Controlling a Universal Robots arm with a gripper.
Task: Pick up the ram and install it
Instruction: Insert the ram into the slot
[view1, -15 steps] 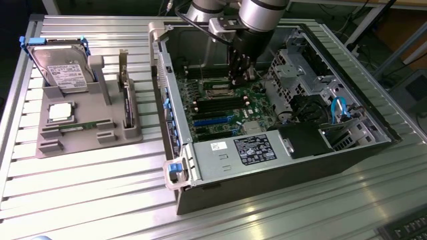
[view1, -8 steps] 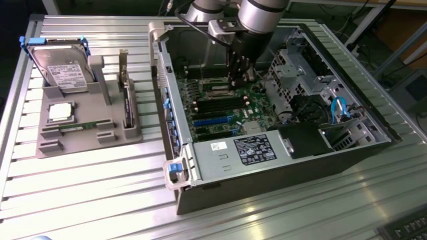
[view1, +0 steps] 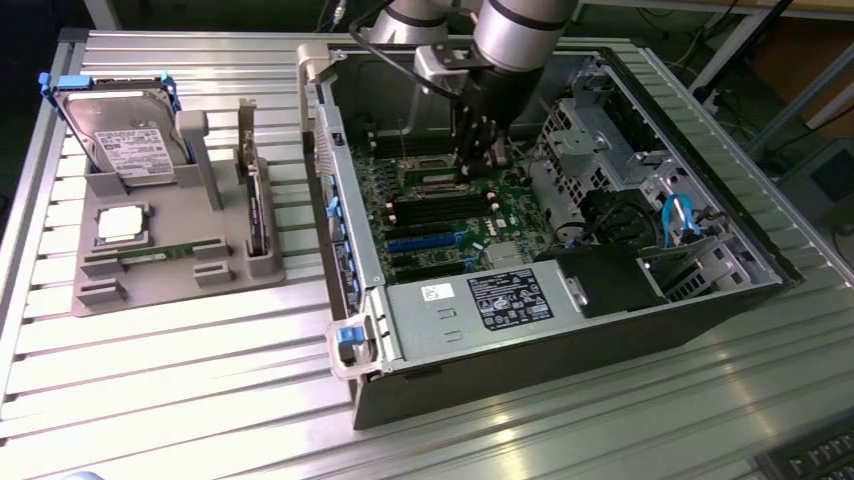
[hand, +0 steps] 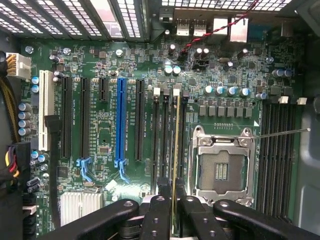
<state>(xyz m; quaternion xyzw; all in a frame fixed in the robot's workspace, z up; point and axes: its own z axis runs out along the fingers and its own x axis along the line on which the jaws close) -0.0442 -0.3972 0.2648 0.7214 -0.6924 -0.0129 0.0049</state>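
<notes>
Claw (hand: 175, 192) fingers (hand: 157, 210) sit closest to the lens. They are black and drawn nearly together, pinching the ram (hand: 175, 140) by its flat faces, so the module shows edge-on as a thin yellow-green line running away from the fingertips. Holding it by the faces leaves the contact edge free to meet a slot. Directly beneath the claw is a bank of black DIMM slots (hand: 164, 135) on the motherboard (hand: 105, 135). The ram's edge runs parallel to these slots and is lined up over one of them, which I judge to be the reason the wrist is turned this way. Cannot tell whether the module's lower edge is touching the slot or is just above it. An empty CPU socket (hand: 222, 167) lies just beside the claw on one side, and a blue PCIe slot (hand: 120, 120) lies near it on the other. In the exterior view the claw (view1: 478, 160) reaches straight down into the open computer case (view1: 561, 360), probably so any push stays square to the board. Well apart from the claw, toward the exterior view's left, a grey parts tray (view1: 174, 285) carries a hard drive (view1: 127, 140) and an upright expansion card (view1: 251, 205).
</notes>
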